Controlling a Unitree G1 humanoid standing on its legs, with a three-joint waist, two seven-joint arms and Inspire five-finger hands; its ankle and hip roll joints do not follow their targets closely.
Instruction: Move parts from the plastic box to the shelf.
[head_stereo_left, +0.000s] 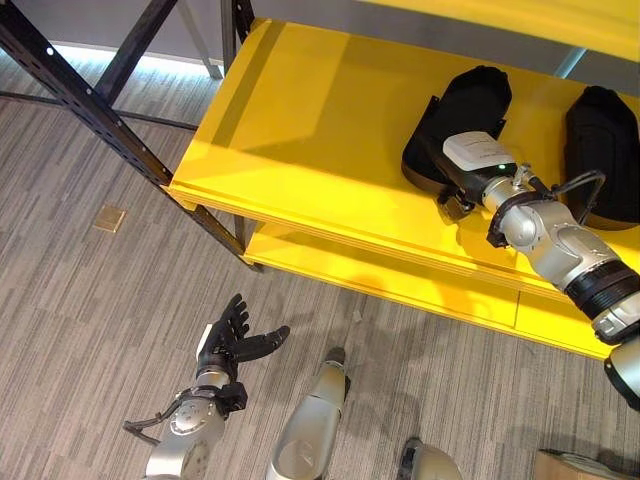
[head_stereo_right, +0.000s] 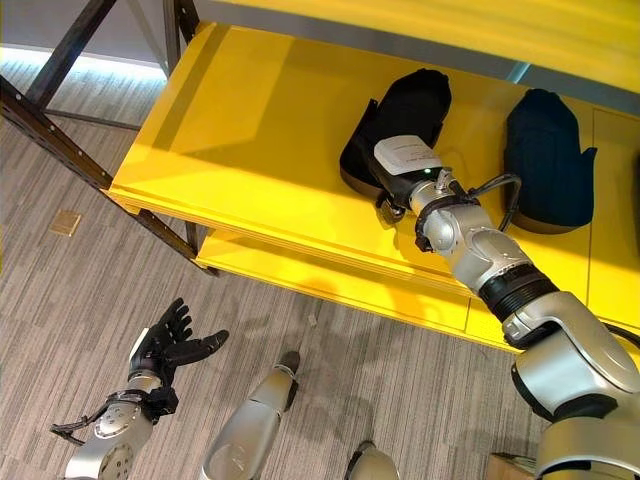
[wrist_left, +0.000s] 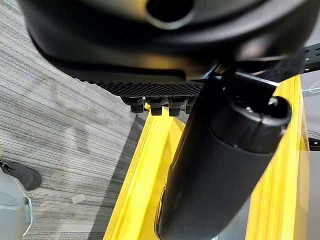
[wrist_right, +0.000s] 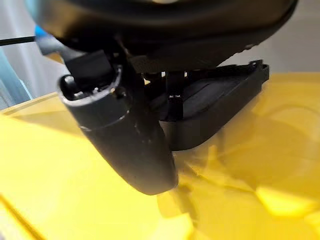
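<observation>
A black part is seen lying flat on the yellow shelf, its long axis running from the shelf's front edge back toward the rear, tilted slightly, with the narrower rounded end pointing to the rear. The right hand is laid on the near end of this part; in the right wrist view the thumb is seen hanging straight down just above the shelf surface, apart from the part, and the fingers are seen reaching onto the part's top, but whether they are curled round it cannot be told. A second black part is seen on the same shelf, to the right of the first and apart from it, lying along the same front-to-back direction. To the left of the first part a wide bare stretch of shelf is left, up to the shelf's left edge and its dark metal upright. A narrow strip of shelf is left between the first part and the front edge. The left hand is held low over the grey floor, well in front of the shelf, with fingers spread and nothing held
</observation>
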